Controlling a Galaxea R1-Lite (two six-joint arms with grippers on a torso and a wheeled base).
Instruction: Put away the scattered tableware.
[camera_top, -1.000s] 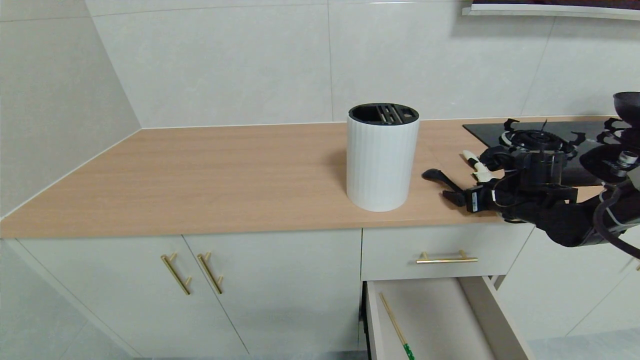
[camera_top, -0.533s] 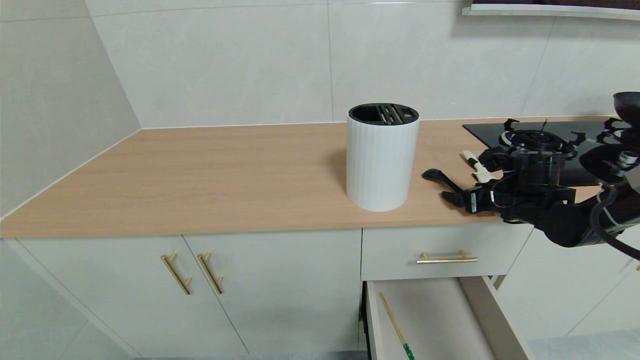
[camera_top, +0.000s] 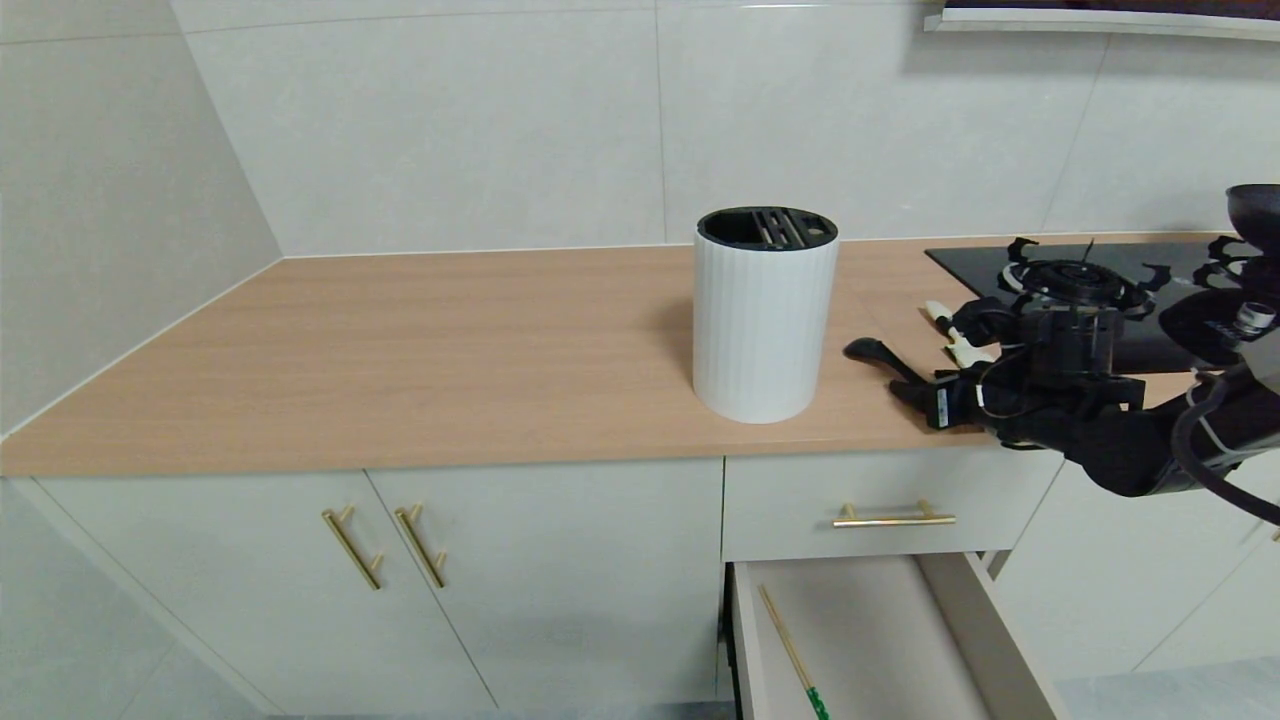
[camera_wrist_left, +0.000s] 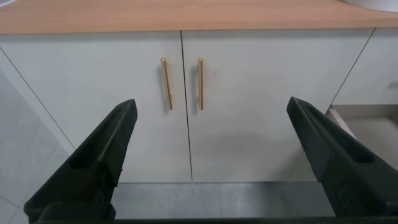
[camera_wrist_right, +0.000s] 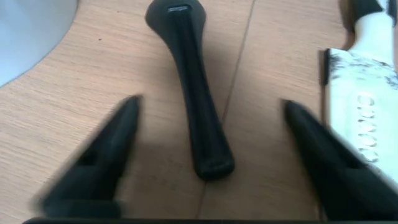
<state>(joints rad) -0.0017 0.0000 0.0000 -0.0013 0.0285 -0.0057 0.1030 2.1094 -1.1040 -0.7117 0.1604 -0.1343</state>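
A black utensil handle lies on the wooden countertop, right of a white ribbed holder with a slotted black top. My right gripper is open and low over the counter. In the right wrist view its fingers straddle the near end of the black handle. A white knife lies just beside one finger, seen in the head view as the knife. My left gripper is open and holds nothing, facing the cabinet doors below the counter.
A lower drawer stands pulled out below the counter, with chopsticks along its left side. A closed drawer with a gold handle sits above it. A gas stove occupies the counter's right end.
My right arm has sunk slightly toward the counter by the black handle. The holder, knife and handle have stayed where they were.
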